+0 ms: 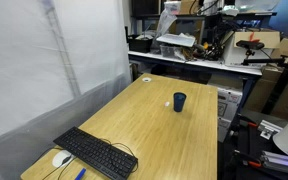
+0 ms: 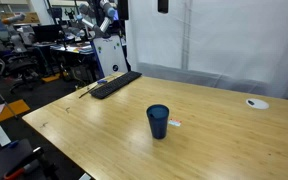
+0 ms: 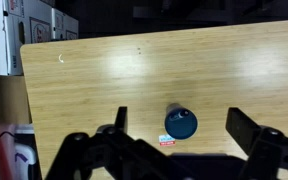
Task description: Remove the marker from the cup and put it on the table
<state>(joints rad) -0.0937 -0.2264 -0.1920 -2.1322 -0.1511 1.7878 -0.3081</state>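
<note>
Black gripper fingers frame the bottom of the wrist view, spread wide with nothing between them. Below them and well apart, the navy cup stands upright on the yellowish wood-grain table. The marker cannot be made out: nothing shows above the rim, and the cup's inside is too small and dim to read. A short pale-and-red scrap lies on the wood just beside the cup's base; whether it belongs to the marker I cannot tell. Farther along the table, in an exterior view, lies a black keyboard.

I judge this the approach, with nothing gripped yet. The next move calls for a straight descent centred on the cup's mouth. The jaws should narrow enough to enter without tipping the light cup, then close on the marker if it sits inside.
</note>
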